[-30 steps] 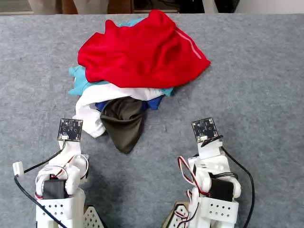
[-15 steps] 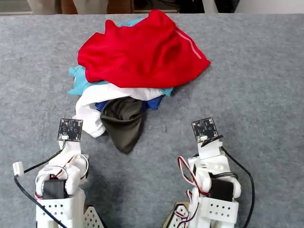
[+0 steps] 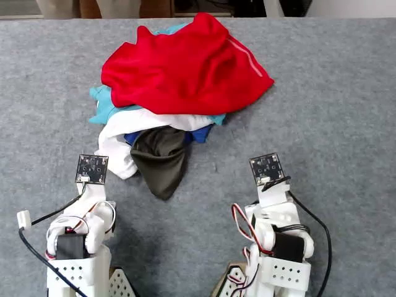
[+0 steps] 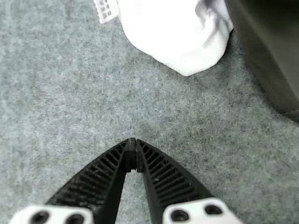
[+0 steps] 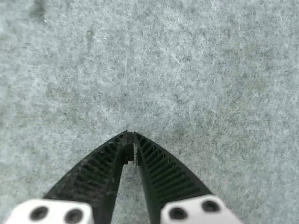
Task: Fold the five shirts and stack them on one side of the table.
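The left pincer (image 4: 131, 143) and right pincer (image 5: 131, 136) were pinched closed, empty, over the table (image 3: 346, 124) — shirts (image 3: 185, 68) lay heaped unfolded beyond.

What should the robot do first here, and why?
Probably open the left gripper and ease it forward to the white shirt, which lies just ahead. The shirts sit in one crumpled heap, red shirt on top, none folded; that gripper and the right gripper are shut over bare table.

A red shirt (image 3: 185, 65) with a pale stripe is being shown, with a teal shirt (image 3: 102, 108), white shirt (image 3: 117, 151), blue shirt (image 3: 201, 133) and dark olive shirt (image 3: 162, 162), on a mottled grey table (image 3: 340, 124).
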Controlling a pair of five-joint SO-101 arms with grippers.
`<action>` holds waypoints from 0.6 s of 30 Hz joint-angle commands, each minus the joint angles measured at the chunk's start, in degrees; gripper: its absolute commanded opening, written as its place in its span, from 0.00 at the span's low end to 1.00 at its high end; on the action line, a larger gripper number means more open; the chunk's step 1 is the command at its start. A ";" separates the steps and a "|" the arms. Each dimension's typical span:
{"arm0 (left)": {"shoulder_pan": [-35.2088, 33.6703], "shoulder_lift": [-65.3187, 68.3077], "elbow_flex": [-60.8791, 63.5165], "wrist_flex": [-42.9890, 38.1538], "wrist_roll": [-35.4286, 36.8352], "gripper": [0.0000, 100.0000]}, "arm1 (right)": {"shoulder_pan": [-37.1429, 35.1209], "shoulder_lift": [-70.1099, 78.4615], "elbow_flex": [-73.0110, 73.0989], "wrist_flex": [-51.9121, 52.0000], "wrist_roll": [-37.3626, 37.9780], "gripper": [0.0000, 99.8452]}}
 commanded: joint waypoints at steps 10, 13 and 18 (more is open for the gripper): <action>-2.64 -0.40 -4.92 -3.60 0.09 0.02 | -0.40 -6.11 -1.27 0.09 0.09 0.00; -7.56 -0.40 -14.07 -7.21 -3.25 0.02 | -0.40 -6.11 -5.85 -1.23 0.18 0.00; -16.70 -0.40 -28.92 -15.30 -14.15 0.02 | 0.31 -6.11 -18.42 -13.54 0.00 0.00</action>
